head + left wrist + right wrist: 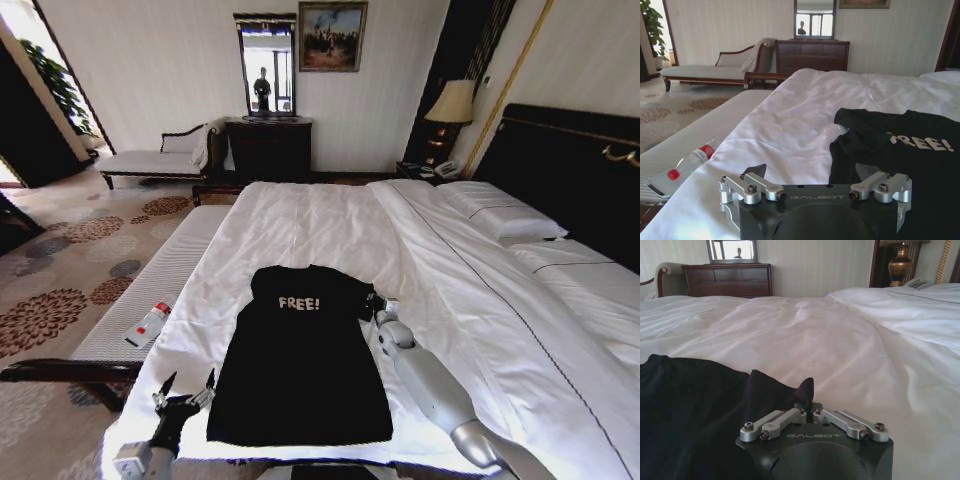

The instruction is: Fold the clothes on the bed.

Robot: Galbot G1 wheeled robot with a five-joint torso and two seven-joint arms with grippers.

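One black T-shirt (300, 360) spread flat on the white duvet of the bed (330, 225), near its foot edge, chest lettering facing up, only the left sleeve tucked in over the body. Left gripper (186, 391) low by the shirt's lower left corner, just beside the hem, fingers spread apart and holding nothing. Right gripper (374, 305) at the shirt's right shoulder, right arm (430, 385) stretched along the shirt's right edge, fingers pinched together on the cloth there. Padded bench (165, 285) alongside the bed on the left, a small bottle (148, 324) with a red cap lying on it. Chaise longue (160, 160) and dark dresser (268, 148) against the far wall, lamp (452, 105) beside the headboard (570, 175).

Left wrist view: left gripper (815, 175) with jaws wide open above bare duvet, one finger (754, 171) over white cloth, the other at the shirt's edge. T-shirt (900, 155) to one side, a folded sleeve lying over the body. Bottle (682, 169) on the bench (700, 130) beyond.

Right wrist view: right gripper (807, 405) closed on a peak of the T-shirt (695, 405), fabric pulled up into a small fold between the fingertips. White bed (840, 335) stretching away behind.
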